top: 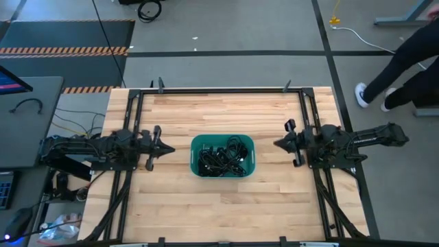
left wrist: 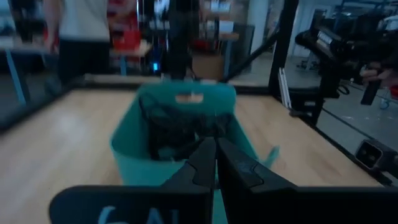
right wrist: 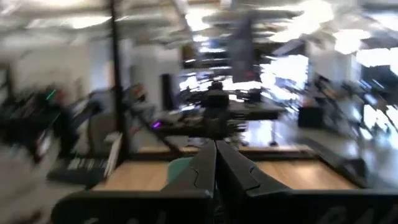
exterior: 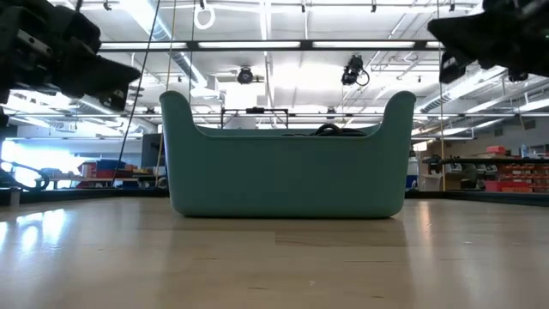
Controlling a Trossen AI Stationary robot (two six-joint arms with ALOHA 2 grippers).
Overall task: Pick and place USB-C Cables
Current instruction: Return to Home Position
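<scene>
A teal plastic tub [top: 194,155] stands at the middle of the wooden table. The USB-C cables [top: 223,158] lie in it as a tangled heap of thin black cords; in the low view one loop [exterior: 326,130] shows above the rim. My left gripper [top: 171,147] hovers left of the tub, level, pointing at it, fingers shut [left wrist: 216,148] and holding nothing. My right gripper [top: 276,143] hovers right of the tub, pointing toward it and tipped slightly up, fingers shut [right wrist: 216,148] and holding nothing. Both are clear of the tub.
Black frame rails [top: 306,116] run along the table's left, right and far sides. Bare wood [top: 219,213] lies between the tub and the near edge. A person [top: 405,62] walks on the floor beyond the far right corner; another person [left wrist: 81,31] stands past the table.
</scene>
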